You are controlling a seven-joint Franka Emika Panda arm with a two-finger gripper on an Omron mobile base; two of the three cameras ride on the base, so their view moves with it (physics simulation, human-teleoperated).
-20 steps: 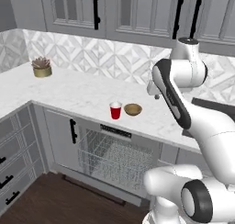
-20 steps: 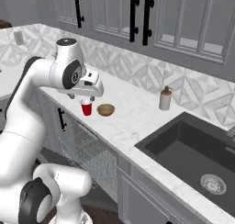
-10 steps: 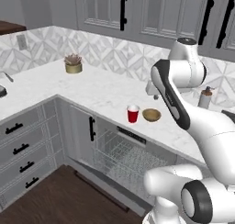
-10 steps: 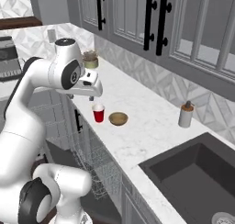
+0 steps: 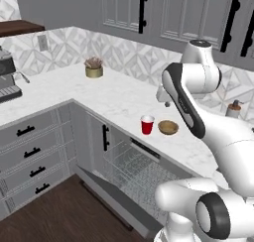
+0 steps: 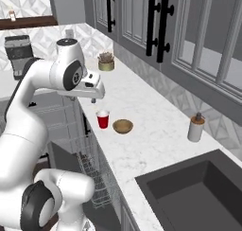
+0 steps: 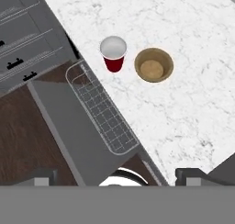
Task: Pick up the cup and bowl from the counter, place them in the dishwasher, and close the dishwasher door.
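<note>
The red cup [image 5: 147, 125] [image 6: 103, 119] stands upright on the white marble counter [image 5: 119, 94] near its front edge. The tan bowl [image 5: 168, 127] [image 6: 123, 126] sits just beside it, apart from it. Below them the dishwasher door [image 5: 106, 194] lies dropped open, and the wire rack [image 5: 134, 167] is pulled out over it. My gripper [image 5: 165, 101] [image 6: 93, 100] hangs open above the counter, high up and in front of the cup, holding nothing. From above, the hand view shows the cup [image 7: 113, 53], the bowl [image 7: 153, 65], the rack [image 7: 103, 110] and the door [image 7: 64, 126], with the fingertips [image 7: 43, 177] wide apart.
A potted plant [image 5: 93, 67] [image 6: 106, 62] stands at the back of the counter. A grey soap dispenser [image 5: 233, 108] [image 6: 195, 127] is near the dark sink [image 6: 198, 192]. A coffee machine [image 5: 7, 82] sits far left. Grey drawers [image 5: 30, 151] flank the dishwasher. Upper cabinets hang overhead.
The whole picture has shifted in both base views, so the base has driven. Cup, bowl and open door stand as before. The gripper has stayed open.
</note>
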